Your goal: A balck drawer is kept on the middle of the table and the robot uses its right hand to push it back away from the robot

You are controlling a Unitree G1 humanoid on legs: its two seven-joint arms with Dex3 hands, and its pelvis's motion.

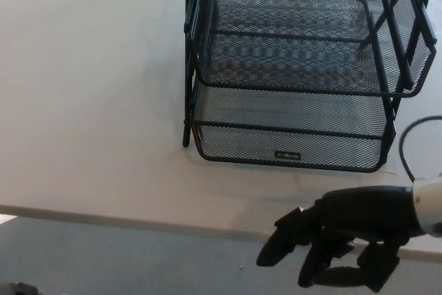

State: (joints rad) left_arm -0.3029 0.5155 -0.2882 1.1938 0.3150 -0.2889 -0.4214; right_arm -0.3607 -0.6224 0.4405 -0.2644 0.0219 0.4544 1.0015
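On the left: bare pale table point(90, 101), its near edge running across the lower part of the head view, with grey floor point(124, 253) below it.
Drawer unit: a black wire-mesh drawer point(290, 74) of stacked trays stands on the table, right of the picture's middle and reaching past the top edge.
Lowest tray: the bottom tray point(290, 139) juts toward the robot further than the frame posts, a small label plate point(288, 155) on its front rail.
Upper tray: the middle tray point(290, 39) sits above it, set further back.
Cable: a thin black cable point(414, 143) loops from the right arm, just right of the drawer.
Right hand: the black right hand point(338, 240) comes in from the lower right, over the table's near edge, in front of the drawer and apart from it.
Hand state: fingers curled loosely downward and apart, holding nothing.
Left hand: only a bit of it shows in the bottom left corner.
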